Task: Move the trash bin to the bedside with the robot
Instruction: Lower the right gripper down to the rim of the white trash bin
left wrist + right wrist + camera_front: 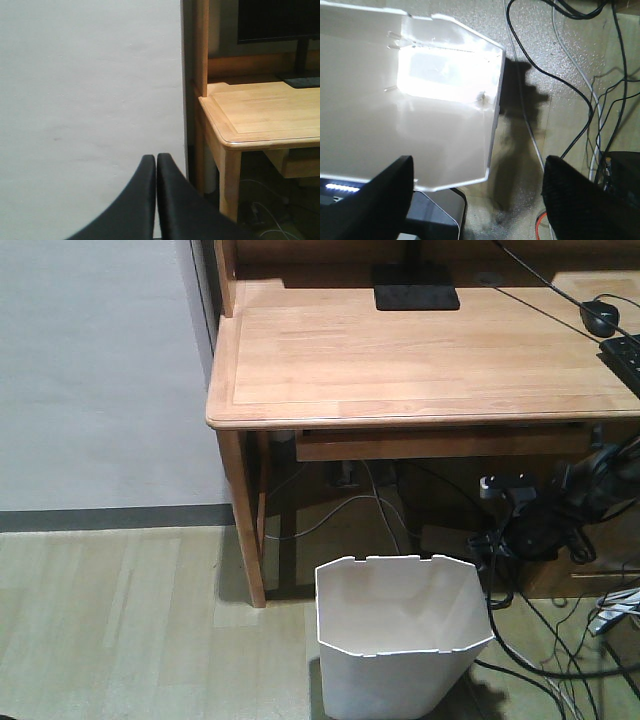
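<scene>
The white trash bin (pixel 400 640) stands on the floor in front of the light wooden desk (pixel 420 360), open and empty. In the right wrist view its cream inside (pixel 395 100) fills the left half. My right gripper (pixel 477 175) is open and hangs over the bin's right rim (pixel 492 145), with the rim corner between the fingers and touching neither. The right arm (pixel 545 510) shows as a black mass beside the bin's far right corner. My left gripper (pixel 156 159) is shut and empty, and faces a bare wall beside the desk. The bedside is out of view.
Several black and grey cables (pixel 570 100) lie on the floor right of the bin and under the desk (pixel 370 505). A desk leg (pixel 245 520) stands left of the bin. A dark flat part (pixel 435 215) lies below the bin's near rim. A monitor base (pixel 415 287), a mouse (pixel 600 315) and a keyboard (pixel 625 360) are on the desk.
</scene>
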Robot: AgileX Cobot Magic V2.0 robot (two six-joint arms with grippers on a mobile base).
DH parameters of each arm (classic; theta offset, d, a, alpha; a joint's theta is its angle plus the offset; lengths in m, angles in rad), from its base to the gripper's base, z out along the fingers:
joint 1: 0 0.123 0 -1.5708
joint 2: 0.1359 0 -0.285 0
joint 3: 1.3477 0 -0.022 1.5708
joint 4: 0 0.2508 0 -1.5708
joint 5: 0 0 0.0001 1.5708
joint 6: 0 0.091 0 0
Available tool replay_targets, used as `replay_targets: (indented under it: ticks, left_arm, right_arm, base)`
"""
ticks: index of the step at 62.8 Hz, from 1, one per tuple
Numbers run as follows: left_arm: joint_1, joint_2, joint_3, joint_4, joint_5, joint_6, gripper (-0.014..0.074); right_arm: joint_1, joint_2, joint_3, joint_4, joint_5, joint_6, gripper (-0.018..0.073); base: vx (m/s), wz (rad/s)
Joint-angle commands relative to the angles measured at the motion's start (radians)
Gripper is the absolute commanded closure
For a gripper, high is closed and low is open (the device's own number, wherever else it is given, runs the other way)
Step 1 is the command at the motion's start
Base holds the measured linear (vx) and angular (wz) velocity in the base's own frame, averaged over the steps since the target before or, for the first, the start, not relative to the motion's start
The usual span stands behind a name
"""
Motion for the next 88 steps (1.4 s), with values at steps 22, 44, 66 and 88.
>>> replay_targets:
  ticks: [22, 44, 66, 88]
  left_arm:
    - [0.001, -0.005, -0.021, -0.005, -0.073, -0.004, 0.0603]
    - [0.001, -0.005, -0.021, -0.005, -0.073, -0.004, 0.0603]
    - [0.001, -0.005, -0.021, -0.005, -0.073, -0.004, 0.0603]
    - [0.001, -0.005, -0.021, -0.005, -0.073, -0.004, 0.0603]
  right_arm:
    - [-0.006, 0.300, -0.297, -0.010, -0.013, -0.028, 0.0052]
    - [-0.012, 0.499, -0.549, -0.032, 0.129, -0.027, 0.0052]
    - [-0.012, 0.570, -0.649, -0.034, 0.143, -0.021, 0.0066]
    - [-0.012, 0.609, -0.727, -0.043, 0.234, -0.019, 0.0443]
  base:
    - [0.00, 0.00]
    - [0.00, 0.00]
    - [0.00, 0.00]
    - [0.00, 0.00]
